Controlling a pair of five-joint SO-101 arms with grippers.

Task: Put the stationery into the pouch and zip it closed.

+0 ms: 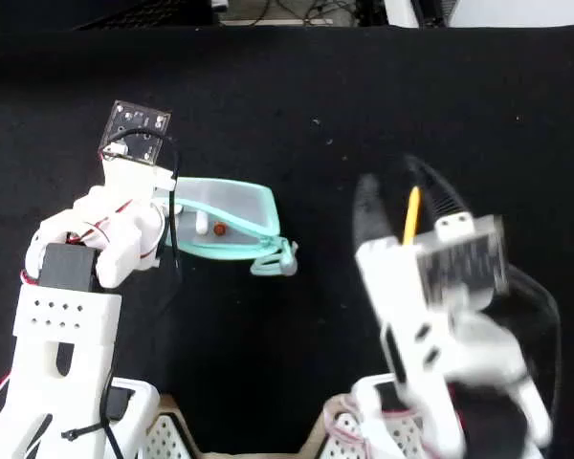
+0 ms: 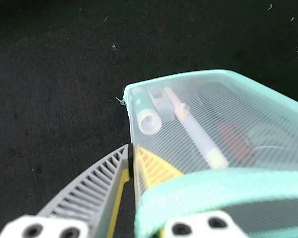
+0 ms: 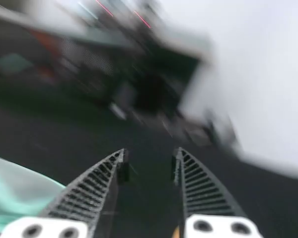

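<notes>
Pouch (image 1: 228, 215) lies on the black counter (image 1: 364, 96) in front of the left arm. From where I stand some of the stationery looks to be inside already: a stubby white tube (image 2: 148, 118), a pale pen (image 2: 198, 139) and something orange-red (image 2: 234, 140) show through the mesh. The left claw (image 2: 131, 151) is nipped almost together on one end of the pouch, pinning it as far as I can tell. The right claw (image 3: 149, 157) is well apart from the pouch, on its other side, jaws spread with nothing between them. So getting the yellow pen in, then zipping, is what's left, I reckon. To zip it well, the right claw should take the teal tab (image 1: 285, 258), which I take for the pull, squarely. It should then draw the tab straight along the zip line while the left holds firm, or the pouch may slide or bunch.
</notes>
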